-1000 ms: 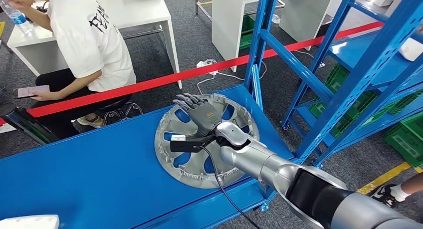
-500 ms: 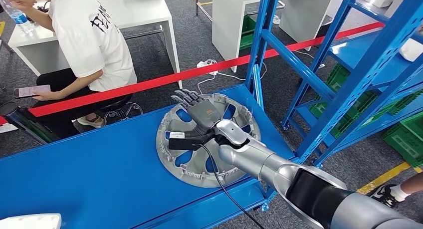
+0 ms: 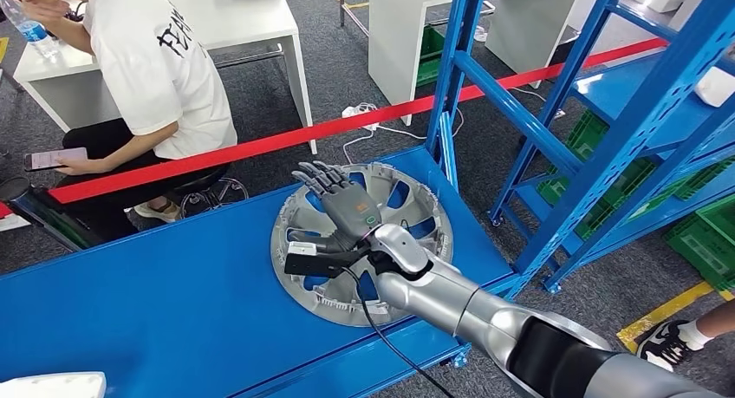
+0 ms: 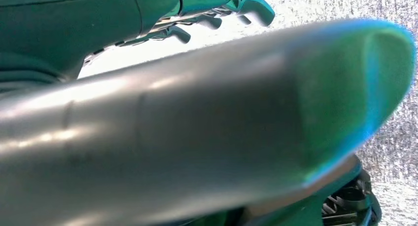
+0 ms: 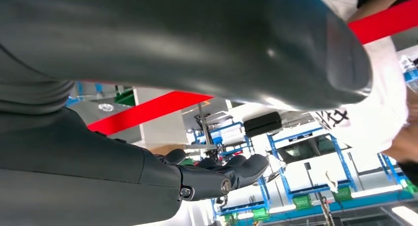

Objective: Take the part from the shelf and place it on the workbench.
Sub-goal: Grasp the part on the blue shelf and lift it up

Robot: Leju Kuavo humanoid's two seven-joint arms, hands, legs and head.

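Right hand (image 3: 347, 205), grey and dark-fingered, lies palm-down over the middle of the round silver-grey metal wheel-cover part (image 3: 299, 209), its fingers (image 3: 319, 177) stretched out flat and slightly apart toward the part's far rim, holding nothing. In the right wrist view the same hand (image 5: 217, 179) shows its fingers extended and apart from the thick thumb. A black cable (image 3: 381, 329) runs from the wrist down across the part and the bench.

Around the part, the blue workbench top (image 3: 156, 303) stretches away to the left, with a white object (image 3: 52, 386) at its near left corner. Just beyond the part's far right edge stands a blue steel shelf frame (image 3: 555, 112) with slanted braces; green plastic crates (image 3: 711, 233) sit on the floor under it. A red barrier tape (image 3: 260, 144) crosses behind the bench. Past it a person in a white T-shirt (image 3: 147, 60) sits at a white table (image 3: 234, 25), with a phone (image 3: 54, 159) in one hand. A second white table (image 3: 407, 16) stands further right.

The part lies flat on the workbench near its right end, directly under the hand, whose palm covers the hub. It is a disc with a toothed outer rim and curved openings through which the blue surface shows.

In the left wrist view the left hand (image 4: 217, 12) has fingers extended, blurred by the thumb in front.
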